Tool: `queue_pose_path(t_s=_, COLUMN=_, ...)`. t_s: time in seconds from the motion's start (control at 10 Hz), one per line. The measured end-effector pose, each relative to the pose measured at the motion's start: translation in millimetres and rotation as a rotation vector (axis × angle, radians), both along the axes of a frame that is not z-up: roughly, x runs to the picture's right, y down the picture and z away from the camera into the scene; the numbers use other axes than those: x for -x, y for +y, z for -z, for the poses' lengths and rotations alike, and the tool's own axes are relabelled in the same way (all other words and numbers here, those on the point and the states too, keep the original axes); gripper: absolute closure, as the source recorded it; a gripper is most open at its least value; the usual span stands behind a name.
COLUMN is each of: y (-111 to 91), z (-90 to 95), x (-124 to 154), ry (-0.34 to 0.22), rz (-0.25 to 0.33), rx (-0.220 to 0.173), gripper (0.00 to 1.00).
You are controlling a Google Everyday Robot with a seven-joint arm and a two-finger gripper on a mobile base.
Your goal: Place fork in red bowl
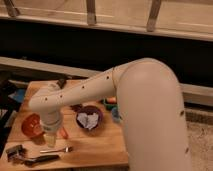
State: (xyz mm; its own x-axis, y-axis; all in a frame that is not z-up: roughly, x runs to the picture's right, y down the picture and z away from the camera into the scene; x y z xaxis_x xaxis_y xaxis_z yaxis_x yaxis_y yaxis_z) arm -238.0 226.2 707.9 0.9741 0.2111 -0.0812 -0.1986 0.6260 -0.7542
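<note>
Hovering pincer (50, 139) above wooden table (97, 147)

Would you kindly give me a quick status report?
Tool low between red bowl and fork. Fork flat on table. Black-handled utensil close by fork.

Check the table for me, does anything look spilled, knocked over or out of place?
Nothing looks spilled or broken. One oddity: something white and crumpled sits in the purple bowl. The fork lies flat on the table, outside the red bowl, with the tool beside that bowl.
</note>
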Motion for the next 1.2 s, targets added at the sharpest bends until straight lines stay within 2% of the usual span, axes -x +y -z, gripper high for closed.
queue_pose_path(t_s=0.3, y=10, z=-15.0, x=13, ry=-0.023, rz=-0.003, rx=-0.006, gripper=0.36)
queue_pose_path(t_s=0.5, y=14, z=-16.0, x=17, ry=-0.041, rz=-0.006, rx=-0.012, gripper=0.36)
queue_pose_path(t_s=0.9, y=13, z=-16.2, x=17, ry=-0.039, rz=-0.007, rx=-0.013, gripper=0.36)
queue_pose_path(t_s=1.2, y=23, z=-21.4, x=17, ry=-0.027, rz=0.007, rx=0.001, gripper=0.36)
